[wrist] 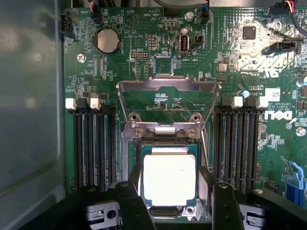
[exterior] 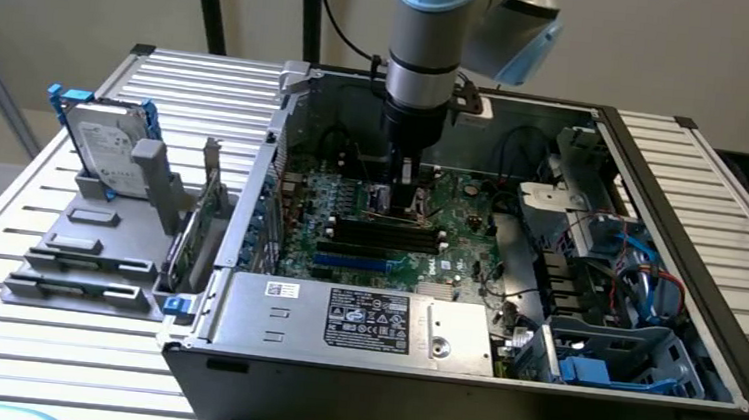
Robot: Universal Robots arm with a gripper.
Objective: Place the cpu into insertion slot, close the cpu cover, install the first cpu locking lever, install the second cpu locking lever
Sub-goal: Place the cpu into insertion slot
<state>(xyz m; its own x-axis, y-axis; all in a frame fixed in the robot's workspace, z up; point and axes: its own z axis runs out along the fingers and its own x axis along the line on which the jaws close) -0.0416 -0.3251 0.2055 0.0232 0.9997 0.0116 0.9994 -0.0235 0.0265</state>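
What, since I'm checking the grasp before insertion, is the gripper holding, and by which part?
The cpu, it seems: the fingers press its two opposite side edges, over the insertion slot.

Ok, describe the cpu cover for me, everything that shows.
The cpu cover is a thin silvery metal frame with a large window, through which the green board shows. It is swung open, tilted back from the insertion slot, and joined to it along a hinge edge held by screws. The cpu lies uncovered in the slot. Nothing else touches the cover.
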